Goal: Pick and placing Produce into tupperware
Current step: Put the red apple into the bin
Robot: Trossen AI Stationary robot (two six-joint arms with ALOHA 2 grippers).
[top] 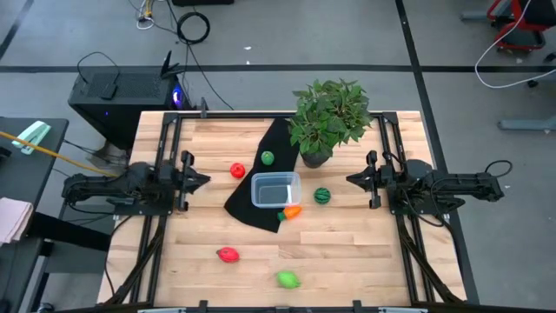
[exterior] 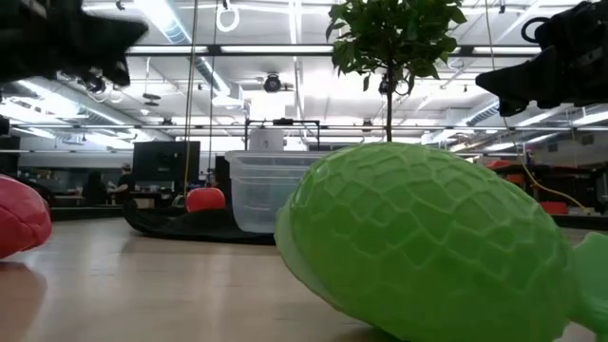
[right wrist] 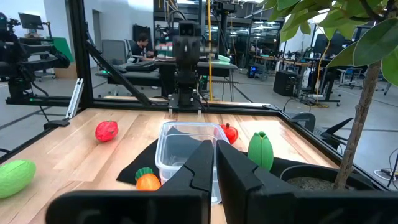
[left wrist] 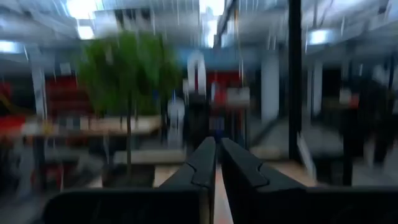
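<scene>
The clear tupperware [top: 276, 189] sits empty on a black cloth [top: 261, 204] at mid-table. Around it lie a red piece [top: 237, 170], a bright green piece [top: 268, 158], a dark green striped ball [top: 322, 196] and an orange piece [top: 292, 211]. Near the table's near edge lie a second red piece [top: 228, 255] and a second bright green piece [top: 287, 279]. My left gripper [top: 201, 180] hovers left of the box, shut [left wrist: 217, 144]. My right gripper [top: 352, 180] hovers right of it, shut [right wrist: 215, 148], pointing at the tupperware [right wrist: 186, 146].
A leafy potted plant [top: 330, 117] stands at the far side of the table, close to my right gripper. Bare wood lies open between the cloth and the near edge. In the low view the near green piece [exterior: 418, 247] fills the foreground.
</scene>
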